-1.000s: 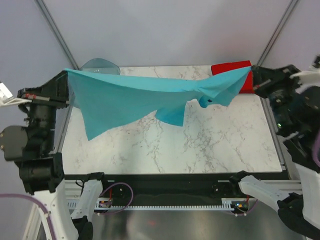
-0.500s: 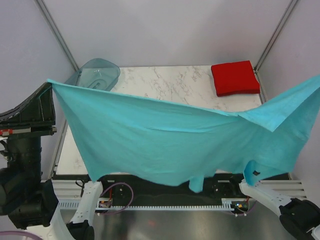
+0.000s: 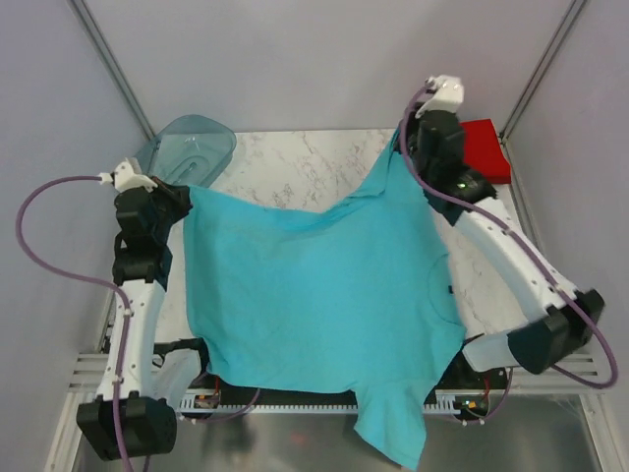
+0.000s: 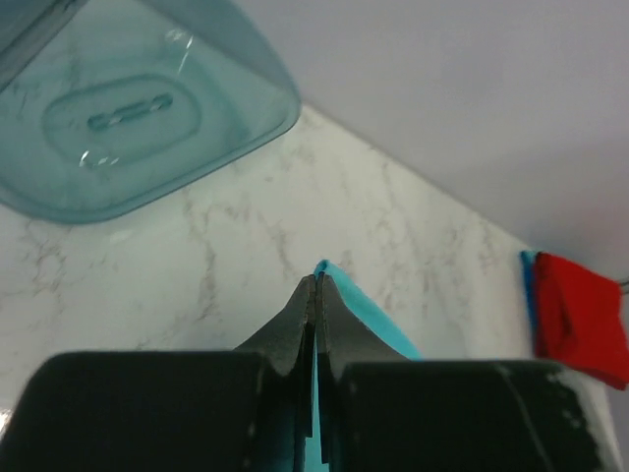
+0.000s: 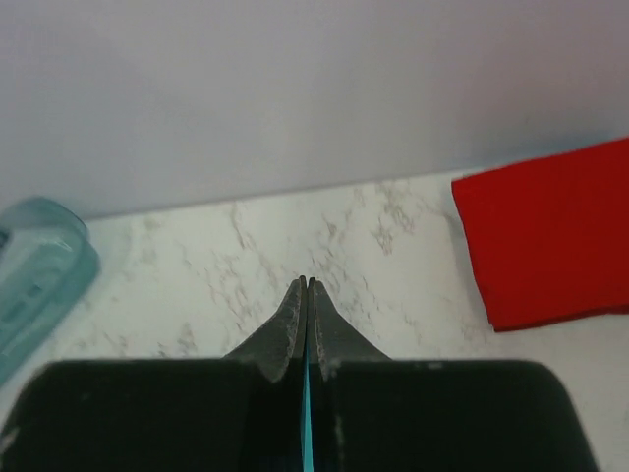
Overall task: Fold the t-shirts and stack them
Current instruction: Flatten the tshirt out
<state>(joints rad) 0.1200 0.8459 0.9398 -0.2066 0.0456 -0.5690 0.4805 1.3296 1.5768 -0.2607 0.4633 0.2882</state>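
The left gripper (image 4: 314,285) and right gripper (image 5: 307,287) each pinch an edge of the teal shirt (image 3: 314,295), jaws closed on it.

The plain turquoise short-sleeved t-shirt (image 3: 314,295) is soft, matt cloth, as is the folded bright red t-shirt (image 5: 550,231). The translucent teal tray (image 4: 128,108) is hard, glossy plastic. The white, grey-veined marble-look table (image 3: 295,162) is smooth. The left claw (image 4: 315,280) and right claw (image 5: 307,283) are dark and matt.
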